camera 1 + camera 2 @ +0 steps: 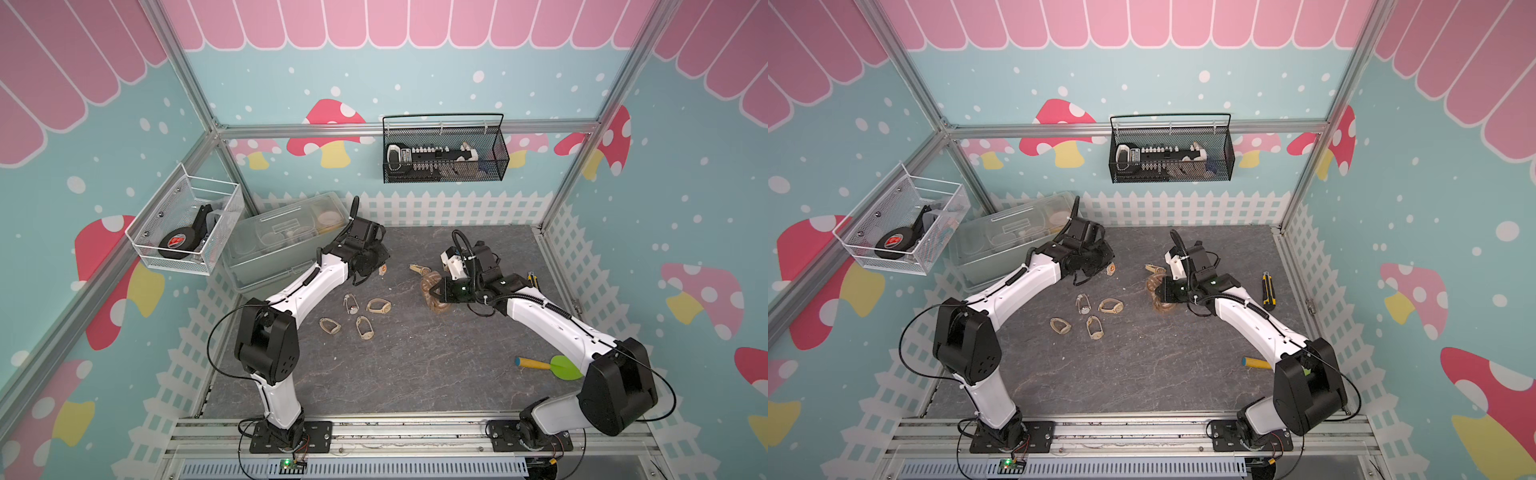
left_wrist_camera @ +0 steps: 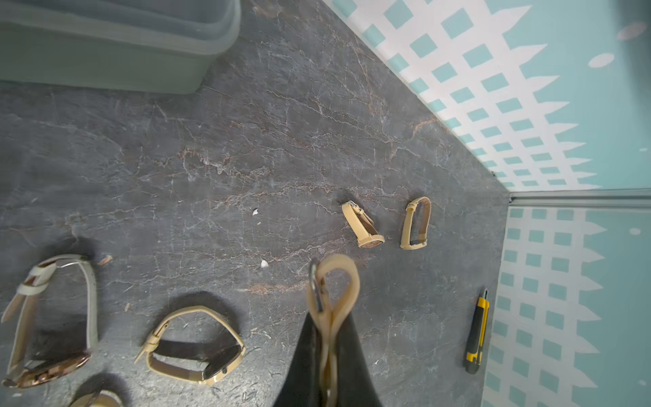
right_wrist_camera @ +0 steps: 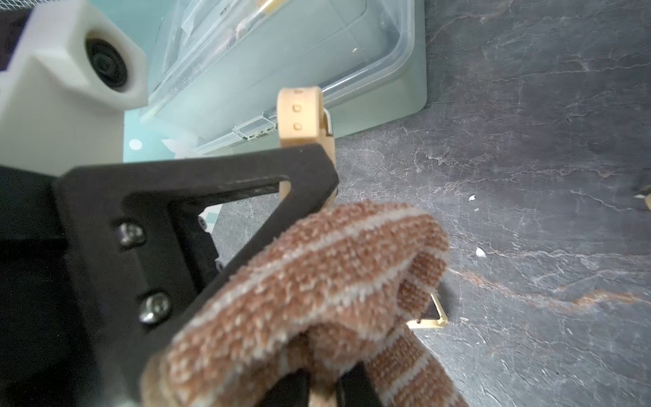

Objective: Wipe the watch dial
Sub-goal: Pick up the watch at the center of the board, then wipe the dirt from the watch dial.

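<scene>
- Cloth [image 3: 317, 275] is sitting bunched in the clamped right gripper [image 3: 327, 387]; a flat fold would be wiping better.
- Left gripper [image 2: 329, 324] is pinching the watch [image 2: 338, 278] by its strap, near the plastic box [image 1: 282, 237].

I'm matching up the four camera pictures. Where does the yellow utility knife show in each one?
In a top view: the utility knife peeks out from behind the right arm, near the right wall.
In a top view: it lies in full sight beside that arm.
Left wrist: it lies on the tabletop along the fence wall.
Right wrist: not in it.
Shared landmark: the clear plastic box.
</scene>
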### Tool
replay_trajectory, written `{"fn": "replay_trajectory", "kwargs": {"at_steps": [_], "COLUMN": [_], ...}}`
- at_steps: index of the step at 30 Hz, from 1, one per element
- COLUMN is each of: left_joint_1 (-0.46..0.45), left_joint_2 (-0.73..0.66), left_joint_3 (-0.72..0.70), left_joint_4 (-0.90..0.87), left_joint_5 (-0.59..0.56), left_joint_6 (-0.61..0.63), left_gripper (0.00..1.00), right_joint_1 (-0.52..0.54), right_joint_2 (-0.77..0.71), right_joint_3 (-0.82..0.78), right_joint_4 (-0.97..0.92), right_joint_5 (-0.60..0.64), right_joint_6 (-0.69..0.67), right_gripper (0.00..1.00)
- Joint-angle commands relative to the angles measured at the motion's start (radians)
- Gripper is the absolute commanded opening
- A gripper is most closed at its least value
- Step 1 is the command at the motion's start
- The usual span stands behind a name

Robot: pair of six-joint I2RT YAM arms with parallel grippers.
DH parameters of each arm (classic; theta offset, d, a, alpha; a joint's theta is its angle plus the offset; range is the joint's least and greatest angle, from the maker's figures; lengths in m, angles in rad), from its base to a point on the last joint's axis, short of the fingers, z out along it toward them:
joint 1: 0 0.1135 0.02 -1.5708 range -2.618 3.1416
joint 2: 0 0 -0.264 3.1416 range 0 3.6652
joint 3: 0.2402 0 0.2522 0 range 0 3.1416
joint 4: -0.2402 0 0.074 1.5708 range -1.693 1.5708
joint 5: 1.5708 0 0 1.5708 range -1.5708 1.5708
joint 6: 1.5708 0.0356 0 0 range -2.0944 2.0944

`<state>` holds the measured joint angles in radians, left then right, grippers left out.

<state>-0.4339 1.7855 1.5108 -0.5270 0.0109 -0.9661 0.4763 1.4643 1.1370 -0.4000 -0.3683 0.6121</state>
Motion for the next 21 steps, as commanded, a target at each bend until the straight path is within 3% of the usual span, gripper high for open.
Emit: {"fn": "replay_trajectory", "kwargs": {"at_steps": [1, 8, 21], "left_joint_1": [0.003, 0.003, 0.001], "left_joint_2": [-0.075, -0.152, -0.229], "left_joint_3": [-0.061, -0.210, -0.313], "left_joint_4": [0.119, 0.292, 0.429], "left_joint_5": [-0.030, -0.014, -0.018], "left_joint_6": [-0.094, -0.194, -0.219], "left_gripper": [0.00, 0.00, 0.00], "right_joint_1": [0.020, 0.068, 0.095], "right_joint_2": [0.033, 0.112, 0.217], "right_joint_3": [0.063, 0.162, 0.308], "right_joint_4": [0.045, 0.076, 0.106], "right_joint_5": [-0.014, -0.033, -0.070], "right_joint_6": [0.040, 0.069, 0.090], "right_gripper": [0.00, 0.00, 0.00]}}
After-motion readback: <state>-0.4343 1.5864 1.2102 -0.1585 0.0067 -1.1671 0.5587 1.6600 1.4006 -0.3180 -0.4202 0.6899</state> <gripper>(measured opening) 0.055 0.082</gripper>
